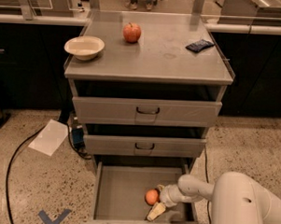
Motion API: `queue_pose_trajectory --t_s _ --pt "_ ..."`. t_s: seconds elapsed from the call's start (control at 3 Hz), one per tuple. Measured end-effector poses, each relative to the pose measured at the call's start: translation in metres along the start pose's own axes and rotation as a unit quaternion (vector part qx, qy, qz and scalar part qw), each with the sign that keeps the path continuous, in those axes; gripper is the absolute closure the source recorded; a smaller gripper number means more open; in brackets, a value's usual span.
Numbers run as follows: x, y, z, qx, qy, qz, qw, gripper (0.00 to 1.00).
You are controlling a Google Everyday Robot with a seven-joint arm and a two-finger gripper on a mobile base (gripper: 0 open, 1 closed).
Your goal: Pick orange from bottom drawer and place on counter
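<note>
The orange (151, 197) lies on the grey floor of the open bottom drawer (120, 190), towards its right side. My gripper (154, 202) is down inside the drawer, reaching in from the right. It is open, with one pale finger (155, 211) in front of the orange and the other just behind it, so the orange sits between them. The counter (152, 56) is the flat grey top of the cabinet, above the two closed upper drawers.
On the counter stand a red apple (132, 32) at the back, a white bowl (84, 47) at the left and a dark blue packet (199, 45) at the right. My white arm housing (244, 207) fills the lower right. Paper (49, 137) and cables lie on the floor at the left.
</note>
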State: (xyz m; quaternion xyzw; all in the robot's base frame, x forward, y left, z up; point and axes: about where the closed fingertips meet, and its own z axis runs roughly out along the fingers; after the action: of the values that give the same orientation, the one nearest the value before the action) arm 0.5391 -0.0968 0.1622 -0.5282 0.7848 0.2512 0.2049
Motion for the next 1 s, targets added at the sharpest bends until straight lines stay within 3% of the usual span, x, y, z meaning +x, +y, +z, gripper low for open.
queue_pose_trajectory --t_s 0.67,1.0 --pt "-0.02 -0.03 -0.002 0.032 -0.007 -0.007 0.9994 0.0" --pt "-0.026 -0.037 0.005 0.036 -0.003 -0.011 0.9993 0.0"
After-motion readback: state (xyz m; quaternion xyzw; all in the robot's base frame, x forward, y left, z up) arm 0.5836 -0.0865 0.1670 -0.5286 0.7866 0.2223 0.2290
